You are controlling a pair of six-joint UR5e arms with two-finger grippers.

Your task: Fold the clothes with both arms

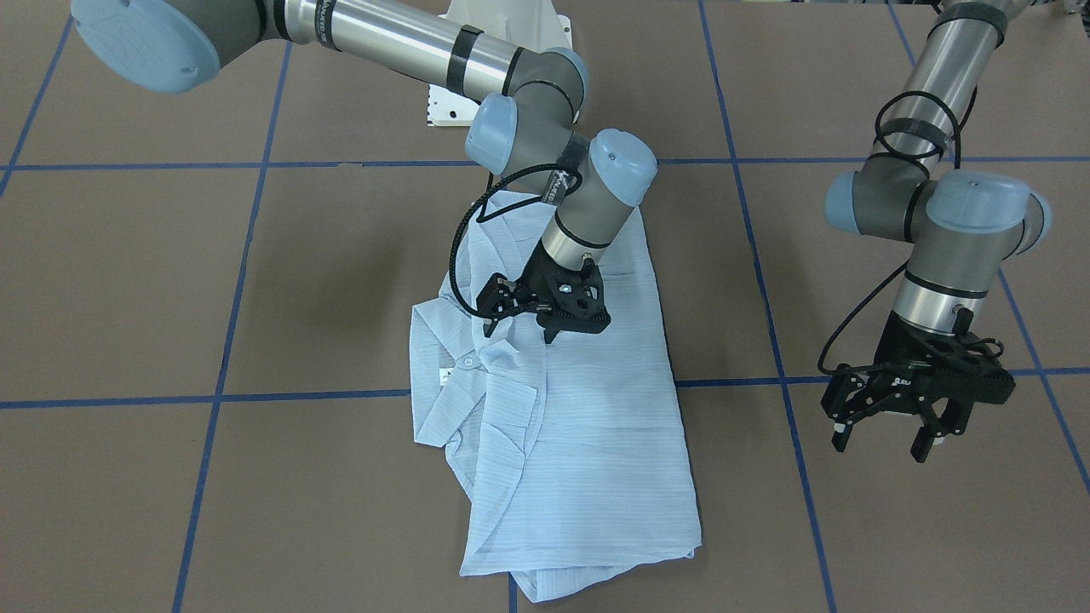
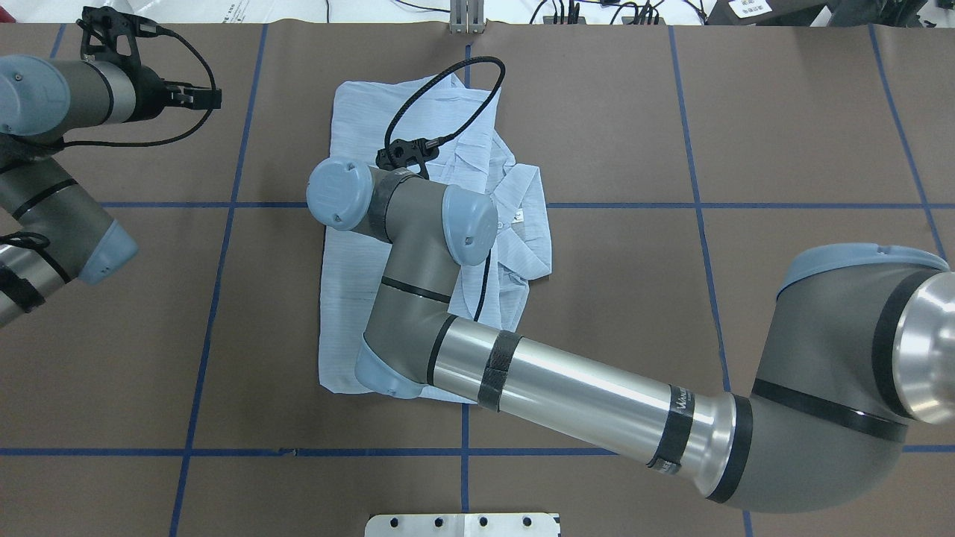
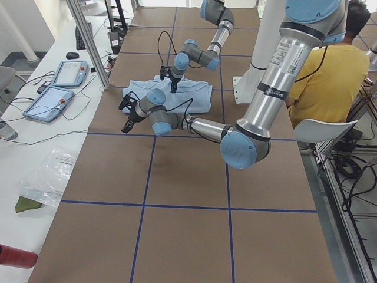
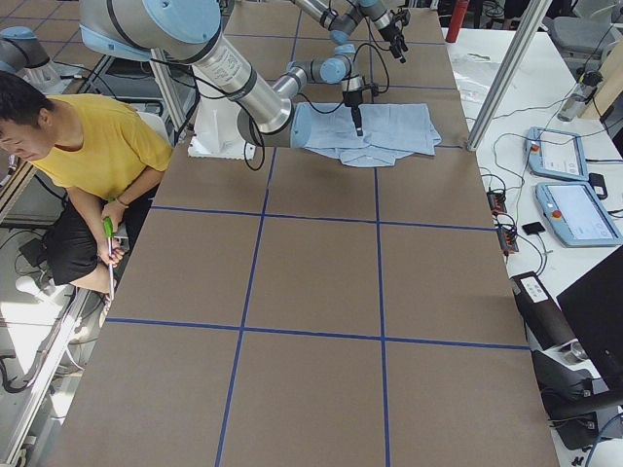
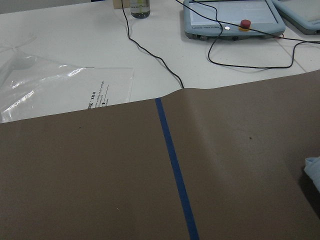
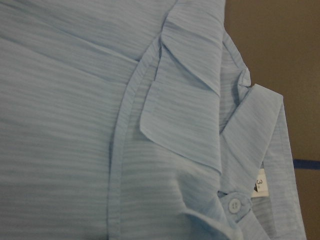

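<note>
The folded shirt lay mid-table, its long axis running away from the robot and its collar jutting toward the robot's right. The right gripper stood over it beside the collar, its jaws wide open and empty. The left gripper hung well apart with jaws wide and empty.

The worktop is covered in brown and marked with a grid of blue tape lines. Beside it stands a white side table with two grey tablets, cables and a clear plastic bag. A person in a yellow shirt sits on the opposite side, near a white chair
</note>
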